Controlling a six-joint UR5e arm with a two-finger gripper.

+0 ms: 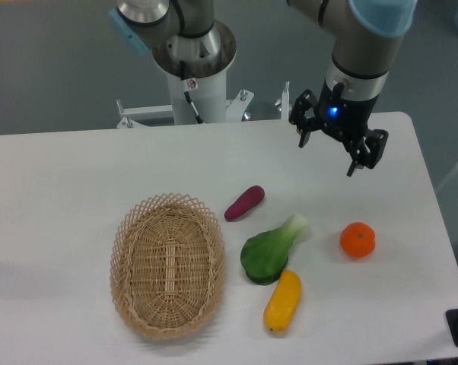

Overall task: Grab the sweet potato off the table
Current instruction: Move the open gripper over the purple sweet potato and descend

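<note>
The small purple-magenta sweet potato (244, 203), smooth and oblong with tapered ends, lies on the white rounded-corner counter (77, 167) near its middle, tilted so that one end points up toward the far right and the other down toward the near left. Nothing touches it. Just beside its lower end sits the oval woven wicker basket (168, 265), whose rim comes close to the vegetable without meeting it. On the other side, a little nearer to me, lies a leafy green bok choy (268, 252) with a pale stalk end pointing up and to the right; its leaves rest against the upper tip of a yellow-orange oblong vegetable (283, 301) that lies closest to the front edge. Farther right, on its own, is a round orange fruit (357, 239). Well apart from the sweet potato, up over the far right part of the counter, the black two-finger gripper (332, 148) hangs from the grey arm with a small blue light glowing on its body; its jaws are spread wide, released and holding nothing, the fingers pointing down toward the bare counter.
</note>
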